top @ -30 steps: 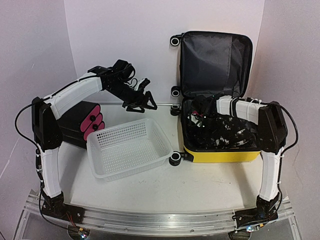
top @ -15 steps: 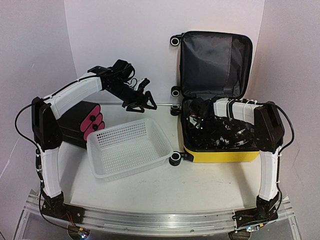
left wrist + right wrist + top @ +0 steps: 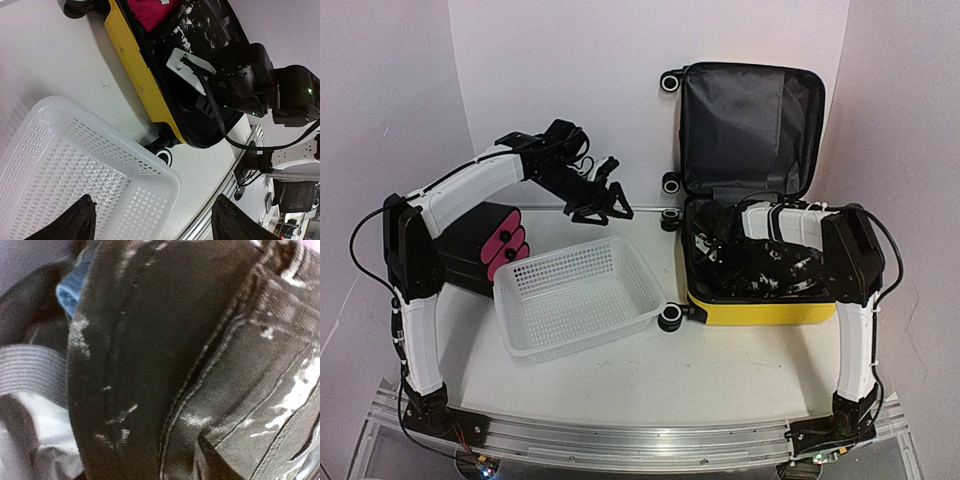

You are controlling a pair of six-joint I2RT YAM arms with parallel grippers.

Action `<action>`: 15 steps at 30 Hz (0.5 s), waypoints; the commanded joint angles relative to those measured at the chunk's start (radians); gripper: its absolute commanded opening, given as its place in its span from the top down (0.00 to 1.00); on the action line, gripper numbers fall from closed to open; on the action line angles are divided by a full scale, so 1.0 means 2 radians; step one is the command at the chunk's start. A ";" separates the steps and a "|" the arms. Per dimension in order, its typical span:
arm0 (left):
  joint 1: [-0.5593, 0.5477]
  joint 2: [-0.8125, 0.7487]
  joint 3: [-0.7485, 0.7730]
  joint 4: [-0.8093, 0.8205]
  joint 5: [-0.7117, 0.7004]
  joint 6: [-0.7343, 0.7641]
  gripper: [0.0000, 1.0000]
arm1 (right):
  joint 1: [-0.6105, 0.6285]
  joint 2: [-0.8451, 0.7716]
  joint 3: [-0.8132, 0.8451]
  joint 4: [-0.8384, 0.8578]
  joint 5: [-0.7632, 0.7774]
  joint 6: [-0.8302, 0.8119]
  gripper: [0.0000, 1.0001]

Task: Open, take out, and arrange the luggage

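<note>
Farthest to the left of the luggage (image 3: 760,310) lies a black case (image 3: 490,240) with pink round ends. Nearer to the luggage, the left end effector (image 3: 602,210) hangs in the air with its fingers spread wide and nothing between them, above the far edge of a white mesh plastic basket (image 3: 575,342). The basket sits just left of the luggage's black wheels (image 3: 670,318) on the white tabletop (image 3: 720,370). The luggage itself is a yellow hard-shell suitcase, already open. Its lid (image 3: 750,120), lined in dark grey fabric, stands up at the back, and the wheeled end points toward the basket, so its long axis appears to run left to right. The right arm is clearly the nearer one. The right end effector (image 3: 712,240) is down inside the lower shell, pressed among the packed clothes, its jaws about half open and closing, and I cannot tell whether they have caught any cloth. Its wrist camera shows stiff black denim (image 3: 200,365) with raised seams and white flecks. A scrap of blue cloth (image 3: 70,290) and a ribbed grey strap (image 3: 30,370) lie beside it. The contents lie directly under that end effector, so the lift will likely go up and left toward the basket.
</note>
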 commanded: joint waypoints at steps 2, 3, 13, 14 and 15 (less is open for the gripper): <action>0.002 -0.026 -0.002 0.004 0.002 0.004 0.21 | -0.005 -0.001 -0.015 -0.001 0.005 0.001 0.62; 0.002 -0.027 -0.003 0.005 0.001 0.004 0.21 | -0.005 -0.002 -0.015 -0.001 0.001 0.000 0.65; 0.002 -0.036 -0.008 0.005 -0.005 -0.008 0.21 | -0.005 -0.054 -0.013 0.000 -0.015 -0.014 0.89; 0.002 -0.037 -0.009 0.005 -0.008 -0.012 0.21 | -0.006 -0.065 -0.017 0.000 -0.021 -0.017 0.91; 0.002 -0.037 -0.009 0.005 -0.010 -0.017 0.21 | -0.007 -0.077 -0.021 0.000 -0.029 -0.021 0.94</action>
